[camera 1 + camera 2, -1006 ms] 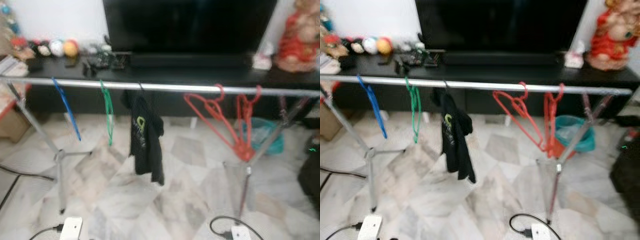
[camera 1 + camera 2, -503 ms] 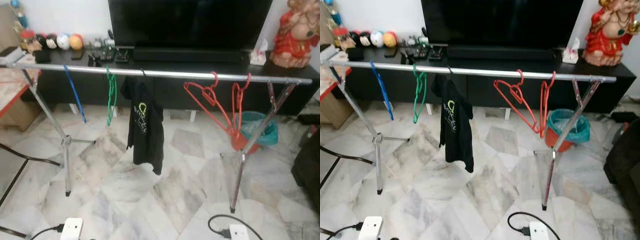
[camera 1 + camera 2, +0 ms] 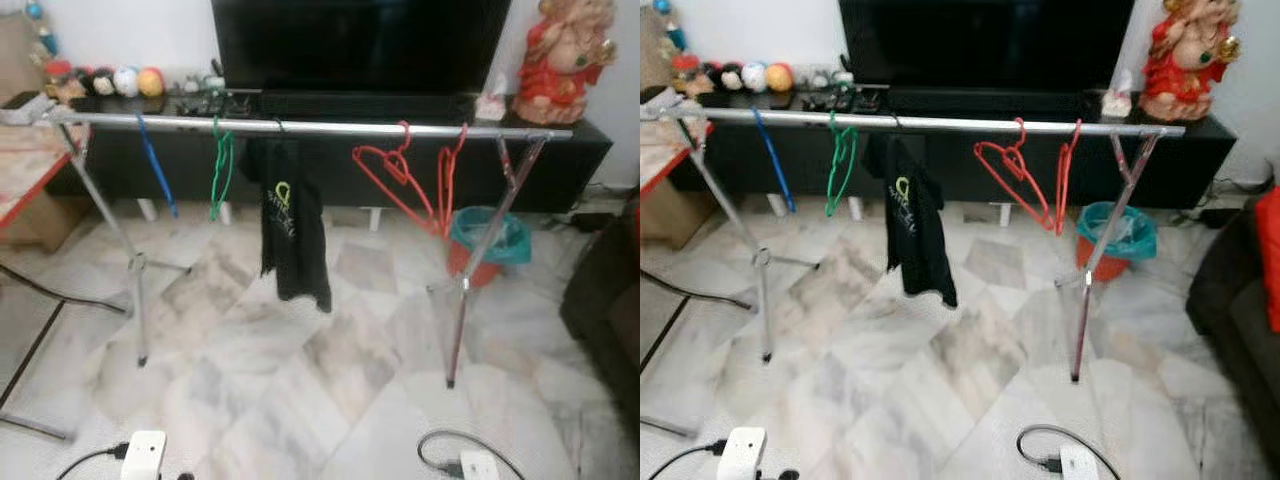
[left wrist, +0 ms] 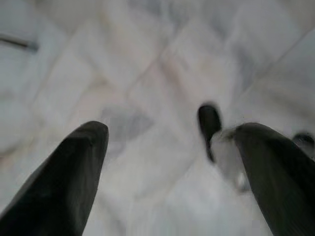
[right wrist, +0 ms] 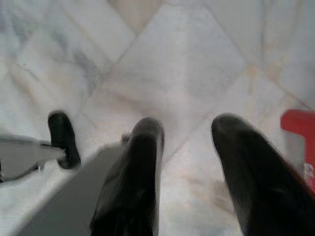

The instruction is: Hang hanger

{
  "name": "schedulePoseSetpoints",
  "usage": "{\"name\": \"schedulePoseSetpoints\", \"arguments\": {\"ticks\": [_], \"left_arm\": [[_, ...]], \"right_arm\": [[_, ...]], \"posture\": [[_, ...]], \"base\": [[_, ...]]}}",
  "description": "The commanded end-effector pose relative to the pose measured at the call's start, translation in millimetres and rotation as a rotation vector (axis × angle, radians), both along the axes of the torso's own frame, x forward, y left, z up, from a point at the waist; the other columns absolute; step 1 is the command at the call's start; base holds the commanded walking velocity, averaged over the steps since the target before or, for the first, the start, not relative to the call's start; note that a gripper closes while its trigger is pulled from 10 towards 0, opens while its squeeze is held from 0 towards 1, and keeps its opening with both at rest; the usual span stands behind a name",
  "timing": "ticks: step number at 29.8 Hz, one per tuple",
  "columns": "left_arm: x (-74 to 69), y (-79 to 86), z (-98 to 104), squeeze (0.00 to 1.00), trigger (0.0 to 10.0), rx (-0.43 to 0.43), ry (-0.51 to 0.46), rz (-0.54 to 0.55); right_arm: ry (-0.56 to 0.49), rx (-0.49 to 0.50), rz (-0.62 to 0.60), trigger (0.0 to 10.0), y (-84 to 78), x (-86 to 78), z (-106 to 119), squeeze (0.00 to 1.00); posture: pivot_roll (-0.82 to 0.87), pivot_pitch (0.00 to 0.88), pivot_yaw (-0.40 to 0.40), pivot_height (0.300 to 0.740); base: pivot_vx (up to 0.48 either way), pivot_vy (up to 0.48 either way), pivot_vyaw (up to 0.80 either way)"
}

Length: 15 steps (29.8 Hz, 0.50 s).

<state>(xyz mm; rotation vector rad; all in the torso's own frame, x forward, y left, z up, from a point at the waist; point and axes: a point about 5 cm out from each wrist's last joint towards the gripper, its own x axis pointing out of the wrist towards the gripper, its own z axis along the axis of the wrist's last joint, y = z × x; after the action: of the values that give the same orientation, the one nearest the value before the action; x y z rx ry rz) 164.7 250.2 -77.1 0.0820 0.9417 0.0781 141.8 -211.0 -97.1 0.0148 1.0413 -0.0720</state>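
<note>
Standing well back from the rail [image 3: 300,127], with blue hanger [image 3: 155,165], green hanger [image 3: 220,170], a shirt [image 3: 290,230] and two red hangers [image 3: 405,180] already on it. Left gripper [image 4: 167,147] and right gripper [image 5: 187,147] hang over marble floor [image 3: 300,380], fingers [image 5: 142,162] spread and holding nothing. Risk as I read it: nothing in hand to hang, and walking in could snag the cables [image 3: 440,450] or knock the rack leg [image 3: 455,330].

A silver rail [image 3: 330,128] carries, from left to right, a blue hanger [image 3: 155,165], a green hanger [image 3: 220,168], a black shirt [image 3: 290,225] with a yellow-green print, and two red hangers [image 3: 400,180]. The floor [image 3: 300,400] is white marble veined grey and beige. Far right stand a red and gold figurine [image 3: 560,55] and a teal-lined orange bin [image 3: 485,240]. The end effector fingers [image 5: 142,172] are black.
</note>
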Motion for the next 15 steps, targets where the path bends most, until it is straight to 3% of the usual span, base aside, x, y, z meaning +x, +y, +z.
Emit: {"name": "schedulePoseSetpoints", "arguments": {"ticks": [1,9,15], "left_arm": [[-2.4,3.1,-0.3,0.00,10.0,0.004,0.009,0.011],[-4.3,4.1,-0.9,0.00,10.0,0.004,0.018,0.012],[-5.0,3.6,-1.4,0.00,10.0,0.002,0.021,0.010]], "right_arm": [[0.007,0.004,-0.011,10.0,0.5,-2.8,-1.1,0.00],[0.014,0.003,-0.014,10.0,0.8,-4.5,-1.9,0.00],[0.028,-0.002,-0.002,10.0,0.6,-5.8,-2.4,0.00]], "posture": [[-0.11,0.000,0.012,0.740],[-0.11,0.000,0.011,0.740],[-0.10,0.000,0.009,0.740]], "base": [[0.000,0.000,0.00],[0.000,0.000,0.00],[0.000,0.000,-0.67]]}}
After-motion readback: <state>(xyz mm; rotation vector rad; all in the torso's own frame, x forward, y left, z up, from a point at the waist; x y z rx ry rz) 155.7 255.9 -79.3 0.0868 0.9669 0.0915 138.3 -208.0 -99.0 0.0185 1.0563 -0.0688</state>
